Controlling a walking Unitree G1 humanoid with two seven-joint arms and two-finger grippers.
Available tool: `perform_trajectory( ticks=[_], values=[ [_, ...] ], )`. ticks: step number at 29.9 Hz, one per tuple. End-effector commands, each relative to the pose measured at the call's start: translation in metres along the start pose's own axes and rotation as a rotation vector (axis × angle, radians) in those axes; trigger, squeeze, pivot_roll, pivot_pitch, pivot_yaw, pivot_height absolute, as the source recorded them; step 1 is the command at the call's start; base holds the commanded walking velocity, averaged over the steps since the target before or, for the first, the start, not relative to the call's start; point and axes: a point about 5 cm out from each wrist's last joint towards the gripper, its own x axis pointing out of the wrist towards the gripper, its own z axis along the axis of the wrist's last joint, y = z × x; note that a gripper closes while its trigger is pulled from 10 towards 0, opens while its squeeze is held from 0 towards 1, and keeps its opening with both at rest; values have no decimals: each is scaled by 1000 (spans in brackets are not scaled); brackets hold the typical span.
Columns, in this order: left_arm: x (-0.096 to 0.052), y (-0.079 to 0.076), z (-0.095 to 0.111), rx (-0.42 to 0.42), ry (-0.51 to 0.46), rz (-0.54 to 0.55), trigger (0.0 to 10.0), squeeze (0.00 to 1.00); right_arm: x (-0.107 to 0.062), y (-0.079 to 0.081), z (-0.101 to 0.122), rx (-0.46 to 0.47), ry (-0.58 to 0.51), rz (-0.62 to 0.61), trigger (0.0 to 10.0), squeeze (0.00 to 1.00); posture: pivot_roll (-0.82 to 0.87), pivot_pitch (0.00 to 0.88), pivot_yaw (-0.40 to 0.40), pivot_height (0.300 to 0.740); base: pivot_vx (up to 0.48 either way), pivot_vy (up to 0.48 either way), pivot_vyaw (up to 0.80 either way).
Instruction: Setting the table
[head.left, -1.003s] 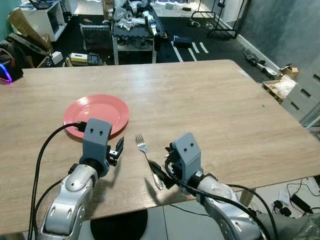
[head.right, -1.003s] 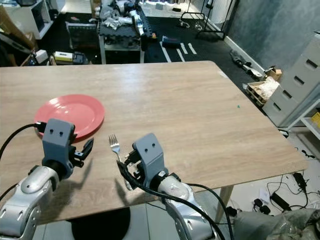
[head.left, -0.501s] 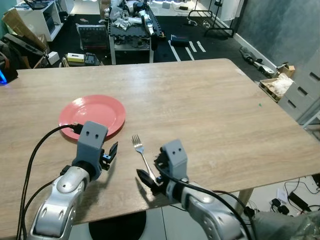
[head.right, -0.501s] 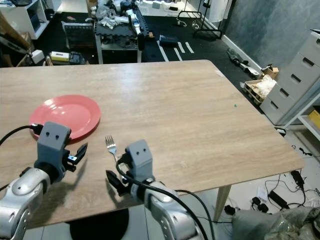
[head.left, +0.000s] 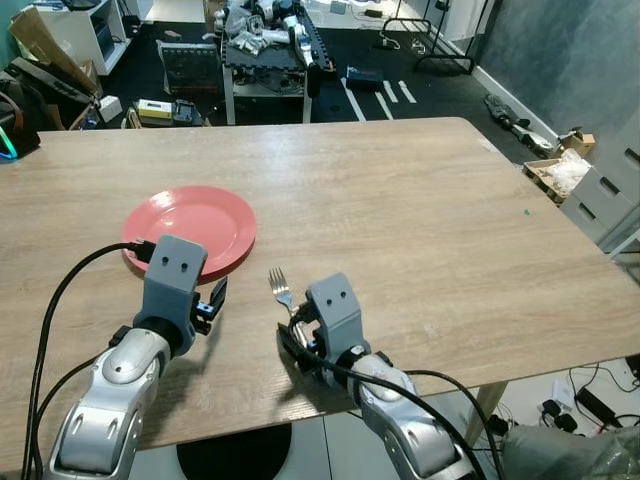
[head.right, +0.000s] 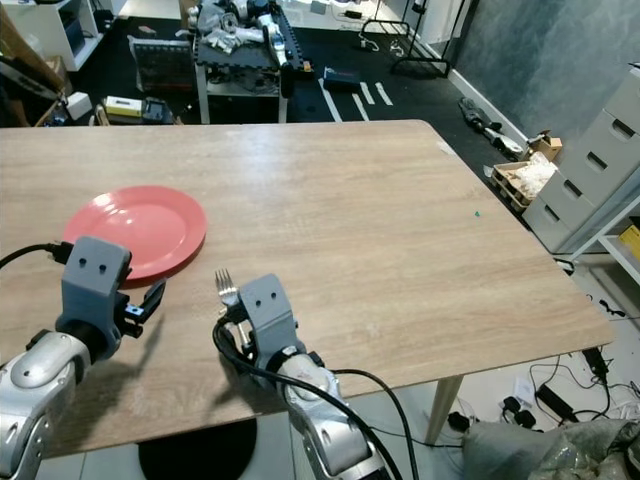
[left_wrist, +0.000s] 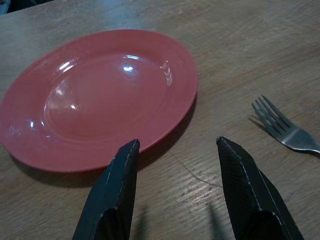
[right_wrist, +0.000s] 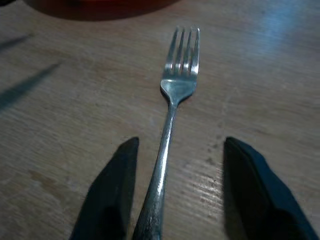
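Note:
A red plate (head.left: 190, 228) lies on the left part of the wooden table (head.left: 430, 220). A silver fork (head.left: 279, 289) lies to its right, tines pointing away from me. My right gripper (right_wrist: 179, 144) is open and low over the table, one finger on each side of the fork (right_wrist: 175, 90) handle, not closed on it. In the head view the right gripper (head.left: 296, 338) covers the handle near the table's front edge. My left gripper (left_wrist: 177, 144) is open and empty just in front of the near rim of the plate (left_wrist: 100, 95). The fork (left_wrist: 285, 131) lies off to its side.
The table's front edge runs just behind both grippers. Beyond the far edge a cart (head.left: 265, 45) of parts stands on a dark cluttered floor. Grey drawers (head.left: 605, 190) stand at the right. A black cable (head.left: 75, 295) trails from my left wrist.
My right gripper has moved left and forward along the fork, so its fingers now straddle the handle. The left gripper stays near the plate rim. The camera shifted slightly.

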Motion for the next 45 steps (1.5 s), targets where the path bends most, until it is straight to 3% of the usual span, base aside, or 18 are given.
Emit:
perform_trajectory(
  ticks=[1,2,28,30,33,34,35,37,38,41,45],
  values=[
    [-2,1,-3,-8,16,3,10000,0,-3,-3,-24,21,127,0,627,0,60,98,-3,740,0,0,0],
    [-2,1,-3,-10,16,4,10000,0,-3,-3,-26,31,140,1,0,0,60,98,-3,740,0,0,0],
    [0,-1,-3,-22,21,16,10000,0,-2,-30,-11,95,48,-134,0,0,52,101,-2,740,0,0,0],
    [0,-1,-3,-23,20,17,10000,0,-3,-35,-3,115,-2,-167,0,0,51,100,-2,740,0,0,0],
    [1,-2,-3,-25,18,19,10000,0,-7,-48,27,188,-173,-220,0,0,50,99,-1,740,0,0,0],
    [1,-2,-3,-25,18,19,10000,0,-7,-48,27,188,-173,-220,0,0,50,99,-1,740,0,0,0],
    [2,-2,-2,-27,16,21,10000,0,-12,-49,45,224,-282,-191,0,0,46,96,2,740,0,0,0],
    [2,-2,-2,-28,16,21,10000,0,-14,-50,51,231,-318,-179,0,0,46,96,2,740,0,0,0],
    [4,-2,0,-30,8,22,10000,0,-23,-54,70,258,-415,-164,10000,0,38,92,4,740,0,0,0],
    [9,-1,5,-32,-11,19,10000,0,-33,-61,86,247,-491,-171,10000,0,28,83,8,740,0,0,0],
    [12,0,8,-36,-24,22,10000,0,-37,-66,88,242,-510,-210,10000,0,25,77,10,740,0,0,0]
  ],
)
